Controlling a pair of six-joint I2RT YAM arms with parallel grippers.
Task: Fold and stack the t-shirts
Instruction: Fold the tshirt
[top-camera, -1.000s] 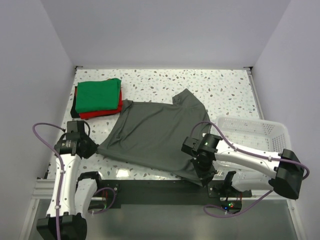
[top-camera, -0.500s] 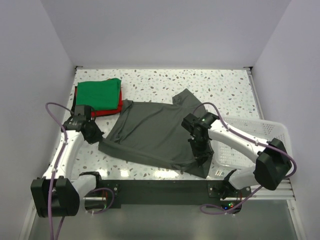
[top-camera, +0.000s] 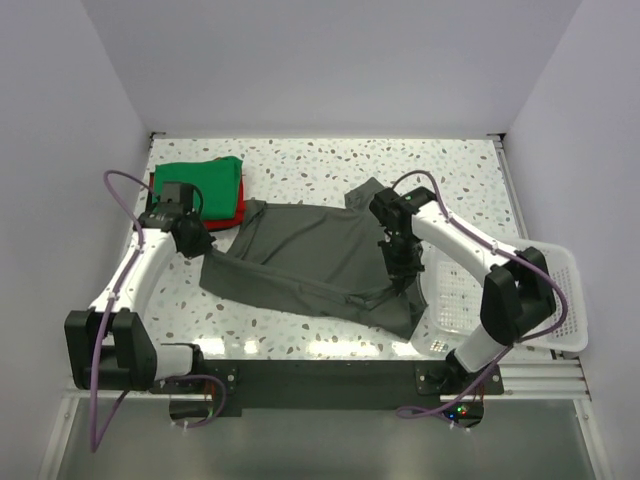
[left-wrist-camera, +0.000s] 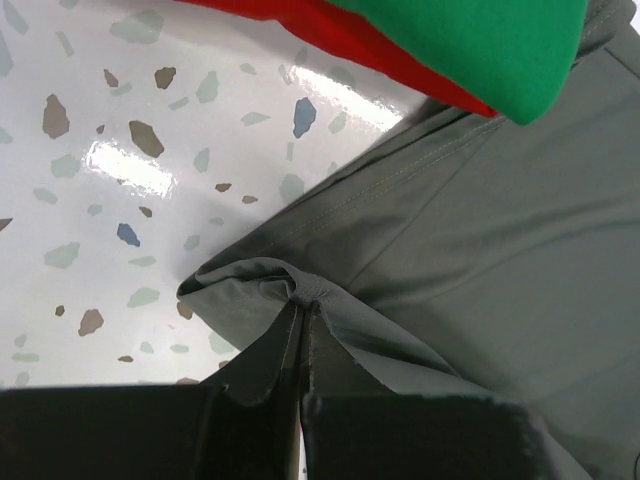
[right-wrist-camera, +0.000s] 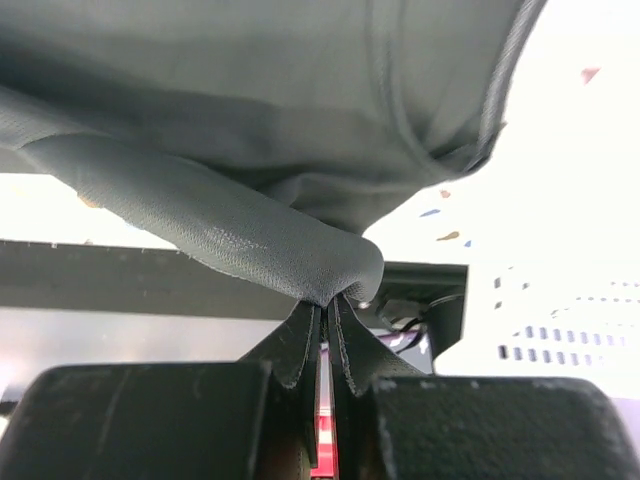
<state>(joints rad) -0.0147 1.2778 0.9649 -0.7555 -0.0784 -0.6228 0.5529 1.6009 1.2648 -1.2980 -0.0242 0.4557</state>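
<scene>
Clamped tight on the charcoal t-shirt (top-camera: 310, 262) both sides, left gripper (left-wrist-camera: 305, 305) pinching the corner nearest the green t-shirt (top-camera: 198, 188), right gripper (right-wrist-camera: 327, 300) the far bunched edge.

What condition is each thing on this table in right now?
Grey shirt: unfolded, spread out, near edge pinched up at two spots.
Green shirt: folded, lying on the red one.
Red shirt: folded, under the green one.
Basket: upright; what shows of it looks empty.
Left gripper: shut on the grey shirt.
Right gripper: shut on the grey shirt.
</scene>
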